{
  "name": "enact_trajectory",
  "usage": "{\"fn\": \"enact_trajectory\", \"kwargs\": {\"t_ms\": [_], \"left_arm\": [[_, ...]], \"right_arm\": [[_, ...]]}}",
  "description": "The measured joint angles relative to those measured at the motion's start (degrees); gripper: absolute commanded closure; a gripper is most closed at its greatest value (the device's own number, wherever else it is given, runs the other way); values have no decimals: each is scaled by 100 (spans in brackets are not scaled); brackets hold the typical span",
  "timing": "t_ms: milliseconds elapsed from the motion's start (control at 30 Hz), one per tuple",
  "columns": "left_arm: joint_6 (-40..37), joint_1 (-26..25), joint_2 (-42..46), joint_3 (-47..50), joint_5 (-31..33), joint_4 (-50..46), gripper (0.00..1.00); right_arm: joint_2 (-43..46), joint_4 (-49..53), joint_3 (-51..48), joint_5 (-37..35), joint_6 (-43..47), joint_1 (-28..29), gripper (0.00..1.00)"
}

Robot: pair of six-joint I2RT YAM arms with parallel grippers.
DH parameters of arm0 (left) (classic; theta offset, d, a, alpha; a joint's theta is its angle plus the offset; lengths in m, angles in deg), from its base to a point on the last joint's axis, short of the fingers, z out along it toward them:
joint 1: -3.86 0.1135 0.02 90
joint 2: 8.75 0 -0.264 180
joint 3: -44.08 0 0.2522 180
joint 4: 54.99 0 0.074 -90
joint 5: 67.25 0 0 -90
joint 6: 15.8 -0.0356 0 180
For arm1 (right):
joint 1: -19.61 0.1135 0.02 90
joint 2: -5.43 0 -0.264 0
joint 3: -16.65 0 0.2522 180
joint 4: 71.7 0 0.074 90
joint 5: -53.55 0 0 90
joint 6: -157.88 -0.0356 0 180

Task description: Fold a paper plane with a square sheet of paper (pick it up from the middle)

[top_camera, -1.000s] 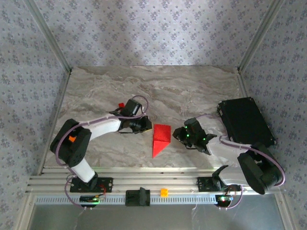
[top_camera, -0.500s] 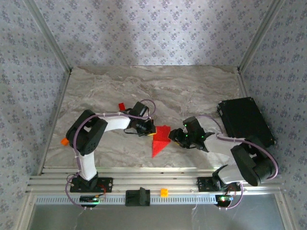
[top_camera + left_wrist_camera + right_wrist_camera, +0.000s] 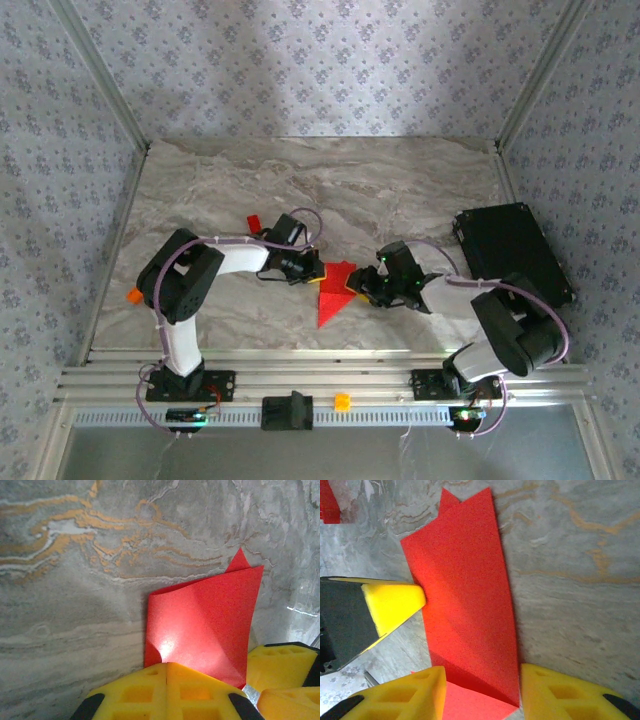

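The marbled table (image 3: 200, 190) (papered walls (image 3: 300, 70) around) bears a red sheet (image 3: 335, 297): left hand (image 3: 166, 672) closed, right hand (image 3: 482, 675) open.

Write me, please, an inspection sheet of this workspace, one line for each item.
Surface: marble-look table, nothing spilled seen.
Job's things: red paper, folded to a pointed wedge, near the middle.
Clutter: small red block beyond the left arm; black case at the right; small yellow piece on the front rail.
Grippers: left gripper shut, tip against the paper's edge; right gripper open, fingers at both sides of the paper.
Cables: lilac cables along both arms, none across the paper.
Surroundings: patterned walls, aluminium posts.
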Motion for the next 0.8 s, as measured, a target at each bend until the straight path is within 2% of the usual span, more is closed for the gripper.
{"fn": "enact_trajectory", "kwargs": {"t_ms": [267,433,633,800], "left_arm": [[0,7,2,48,-20,70,94],[-2,11,9,70,-33,109,94],[-2,11,11,70,-35,109,95],[-4,11,20,74,-31,109,95]], "right_arm": [[-66,-496,-22,68,-125,-7,59],[-122,-933,-83,334,-114,-271,64],[-713,-1556,-70,850,-107,-511,71],[-1132,-1884,13,1110,-129,-551,72]]}}
